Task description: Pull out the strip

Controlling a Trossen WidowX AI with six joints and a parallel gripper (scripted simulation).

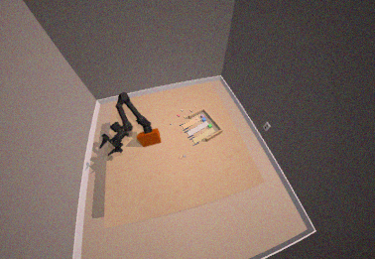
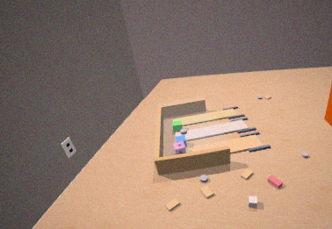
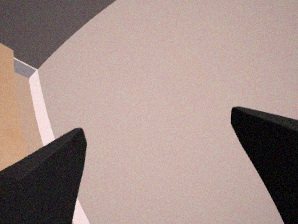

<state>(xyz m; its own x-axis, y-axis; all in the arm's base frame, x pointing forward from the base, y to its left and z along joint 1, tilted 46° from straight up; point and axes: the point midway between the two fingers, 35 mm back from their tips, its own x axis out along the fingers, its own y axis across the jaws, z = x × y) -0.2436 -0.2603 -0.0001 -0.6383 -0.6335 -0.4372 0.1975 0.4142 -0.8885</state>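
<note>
Exterior view: the labelled cube, a small pink cube w/ a dark mark (image 2: 179,146), sits in the shallow three-walled wooden tray (image 1: 214,120) (image 2: 193,161), at the inner end of the near tan flat strip (image 2: 246,145); contact underneath too small to confirm. Just beside it: a small blue cube (image 1: 203,119) (image 2: 180,140), near the inner end of the pale grey-white flat strip (image 1: 197,129) (image 2: 217,130). Small bright-green cube (image 1: 209,126) (image 2: 176,126) is by the inner end of the far tan flat strip (image 1: 202,136) (image 2: 212,118). All 3 strips stick out the tray's open side, w/ dark bars near their outer ends.

Outside the tray, on the tan wooden desk (image 1: 174,186) (image 2: 132,190): a red block (image 2: 275,182), a small white cube (image 2: 253,201), a grey disc (image 2: 204,178), etc. Black jointed arm (image 1: 122,113) is well apart from the tray; its black fingers (image 1: 106,150) are wide open, nothing btwn them.
</note>
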